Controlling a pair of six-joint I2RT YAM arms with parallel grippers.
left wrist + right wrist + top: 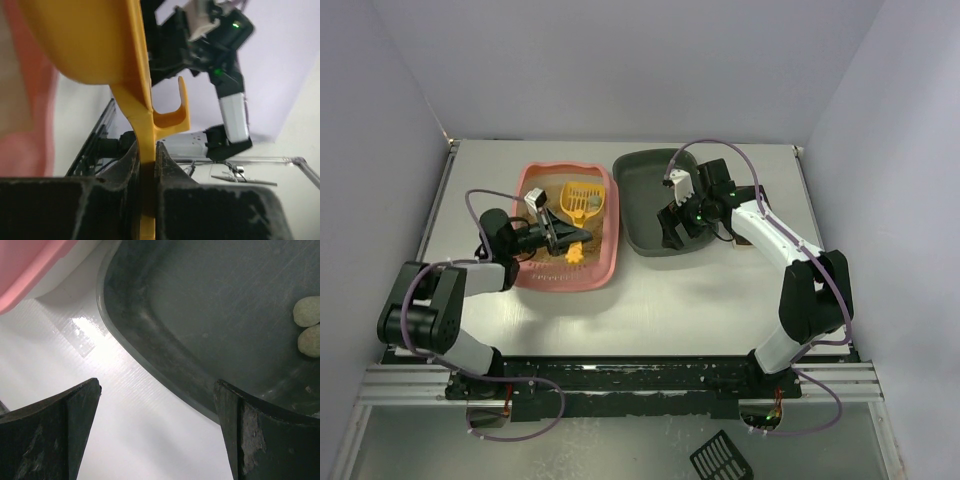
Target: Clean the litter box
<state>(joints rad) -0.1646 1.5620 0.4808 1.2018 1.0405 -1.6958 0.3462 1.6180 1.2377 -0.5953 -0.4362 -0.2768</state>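
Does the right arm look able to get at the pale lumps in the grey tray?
Probably yes: the right gripper hangs open over the grey tray, and nothing covers the pale lumps.

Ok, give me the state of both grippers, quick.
Left gripper: shut on the yellow scoop, gripping its handle.
Right gripper: open, holding nothing, at the grey tray's edge.

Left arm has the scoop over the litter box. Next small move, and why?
Probably keep the yellow scoop up and level and sift it, as a lump already lies in its head: the left gripper is shut on its handle, the head sits over the litter, and two lumps already lie in the grey tray.
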